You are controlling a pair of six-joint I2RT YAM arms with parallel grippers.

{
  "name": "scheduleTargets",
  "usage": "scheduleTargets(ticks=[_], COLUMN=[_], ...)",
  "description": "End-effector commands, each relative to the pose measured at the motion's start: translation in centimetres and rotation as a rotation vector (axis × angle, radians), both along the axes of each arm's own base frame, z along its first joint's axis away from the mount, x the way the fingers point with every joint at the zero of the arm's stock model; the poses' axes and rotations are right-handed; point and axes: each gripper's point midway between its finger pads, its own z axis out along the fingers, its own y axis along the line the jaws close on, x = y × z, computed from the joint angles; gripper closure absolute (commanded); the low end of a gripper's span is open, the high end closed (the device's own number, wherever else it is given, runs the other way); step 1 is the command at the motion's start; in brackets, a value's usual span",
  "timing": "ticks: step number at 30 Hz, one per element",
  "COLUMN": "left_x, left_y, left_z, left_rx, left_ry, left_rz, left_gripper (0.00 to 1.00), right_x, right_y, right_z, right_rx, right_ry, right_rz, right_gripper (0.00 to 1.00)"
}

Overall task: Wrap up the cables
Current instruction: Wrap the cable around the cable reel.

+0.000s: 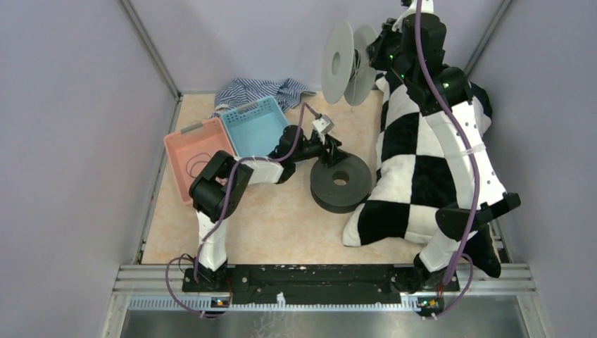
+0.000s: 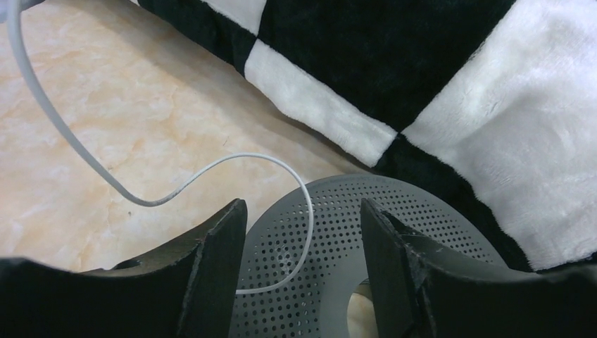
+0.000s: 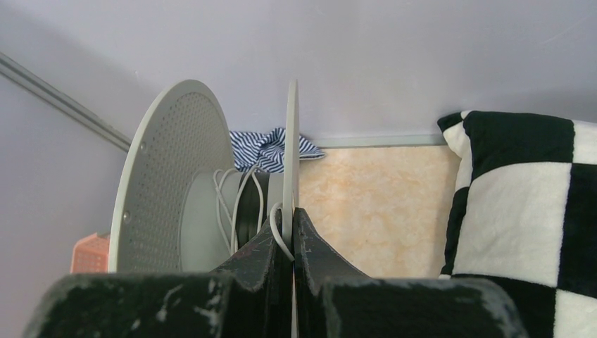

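Two reels are in play. A dark grey reel (image 1: pixel 341 182) lies flat on the marbled beige table (image 1: pixel 281 225), right beside a plush black-and-white chequered cushion (image 1: pixel 422 162). A pale grey reel (image 1: pixel 348 63) is held upright in the air near the far wall.

The left gripper (image 2: pixel 303 274) hangs just over the flat reel, its jaws well apart and clamping nothing. Its wrist view shows what the overhead cannot: the flange is peppered with fine holes, and the thin white cable (image 2: pixel 310 218) hangs through the air and curls over that flange between the fingers.

The right gripper (image 3: pixel 291 225) is pinched tight on the thin edge of the pale reel's flange. Its own wrist view shows turns of white cable wound round the hub.

One thin black cable (image 1: pixel 199 163) lies looped in the slotted pink basket (image 1: pixel 179 141), which sits beside a blue basket (image 1: pixel 257 125). A striped cloth (image 1: pixel 260 90) is crumpled behind them.
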Motion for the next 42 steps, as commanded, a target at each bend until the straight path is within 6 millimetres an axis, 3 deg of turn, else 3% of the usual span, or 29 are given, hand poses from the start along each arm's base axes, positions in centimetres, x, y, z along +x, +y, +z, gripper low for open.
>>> scheduleTargets(ticks=[1, 7, 12, 16, 25, 33, 37, 42], left_x=[0.4, 1.3, 3.4, 5.5, 10.8, 17.1, 17.6, 16.5], left_y=[-0.6, -0.6, 0.5, 2.1, 5.9, 7.4, 7.5, 8.1], left_z=[1.5, 0.6, 1.7, 3.4, 9.6, 15.2, 18.3, 20.8], left_rx=[-0.006, 0.022, 0.026, 0.032, -0.029, -0.061, -0.073, -0.076], left_ry=[-0.1, -0.1, -0.11, -0.126, -0.189, -0.249, -0.311, -0.353], left_rz=[-0.02, -0.002, 0.047, 0.116, 0.26, 0.296, 0.295, 0.301], left_gripper=[0.36, 0.58, 1.0, 1.0, 1.0, 1.0, 1.0, 1.0], right_x=[-1.8, -2.3, -2.7, -3.0, -5.3, -7.8, -7.6, -6.0], right_y=[-0.9, -1.5, -2.0, -2.2, -2.1, -0.4, -0.5, -1.0], right_z=[6.2, 6.6, 6.6, 6.5, 6.3, 3.9, 2.3, -0.2], right_rx=[0.098, 0.103, 0.09, 0.085, 0.11, 0.1, 0.068, 0.026], right_ry=[-0.165, -0.177, -0.18, -0.179, -0.181, -0.126, -0.088, -0.036], right_rz=[-0.003, -0.019, -0.032, -0.033, 0.027, 0.175, 0.168, 0.118], right_gripper=[1.0, 1.0, 1.0, 1.0, 1.0, 1.0, 1.0, 1.0])
